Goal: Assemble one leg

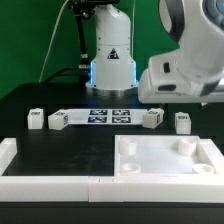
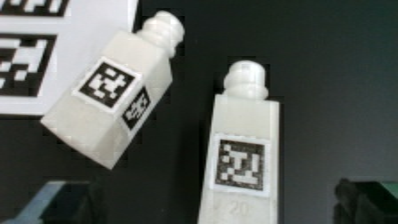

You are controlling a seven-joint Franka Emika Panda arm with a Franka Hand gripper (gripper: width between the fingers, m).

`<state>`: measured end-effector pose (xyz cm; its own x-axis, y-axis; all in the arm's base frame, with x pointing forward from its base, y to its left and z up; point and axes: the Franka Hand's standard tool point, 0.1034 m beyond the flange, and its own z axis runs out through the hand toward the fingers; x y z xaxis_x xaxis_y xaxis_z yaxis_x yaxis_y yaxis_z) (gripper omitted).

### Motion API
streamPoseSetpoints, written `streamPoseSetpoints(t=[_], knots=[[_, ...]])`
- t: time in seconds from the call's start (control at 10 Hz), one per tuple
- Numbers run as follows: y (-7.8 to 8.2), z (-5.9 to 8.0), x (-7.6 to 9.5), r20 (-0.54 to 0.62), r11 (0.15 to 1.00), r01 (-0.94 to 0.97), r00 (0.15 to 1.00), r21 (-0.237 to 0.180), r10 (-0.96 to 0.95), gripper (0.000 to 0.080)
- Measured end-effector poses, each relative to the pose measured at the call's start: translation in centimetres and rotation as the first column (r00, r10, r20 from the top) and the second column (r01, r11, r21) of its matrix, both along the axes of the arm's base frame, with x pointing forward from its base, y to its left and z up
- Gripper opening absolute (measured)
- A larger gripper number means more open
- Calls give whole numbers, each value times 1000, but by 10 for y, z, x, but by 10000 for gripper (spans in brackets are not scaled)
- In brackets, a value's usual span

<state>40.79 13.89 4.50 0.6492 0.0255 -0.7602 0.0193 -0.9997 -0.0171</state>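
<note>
Here's the leg [image 2: 240,140], square in the middle of the wrist view, lying flat on the dark tabletop [image 1: 60,150] with its black-and-white tag facing up and its rounded peg pointing away from the camera. The pincer [image 2: 210,205] hangs over it, spread wide: one dark fingertip [image 2: 54,205] shows at each lower corner of the picture, the leg's tagged end lies between them, and neither touches it. Nothing is gripped!

In the exterior view that leg [image 1: 182,122] sits out towards the exterior view's right, under the white arm [image 1: 185,60]. Just beside it lies a second leg [image 2: 116,95], tilted, tag up as well, close against the end of the marker board [image 1: 100,115].

Over at the board's other end, two more legs [image 1: 36,119] [image 1: 58,120] sit near each other. In front, the large white tray-like part [image 1: 165,158] with its round sockets lies flat, and a white L-shaped bar [image 1: 10,160] runs along the near edge on the exterior view's left
</note>
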Motion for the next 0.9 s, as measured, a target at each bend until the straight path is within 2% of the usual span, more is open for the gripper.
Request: streamPoseSetpoints(t=[0.1,0.2,0.4,0.9], knots=[[1,-5,-3,-80,1000,-1,997,1,1,648],[2,-12,-1,-108,1000,-1,994,3,2,648],[8,-17,-1,-84,1000,-6,996,6,7,648],[9,-30,-17,-112,1000,-8,994,-6,7,648]])
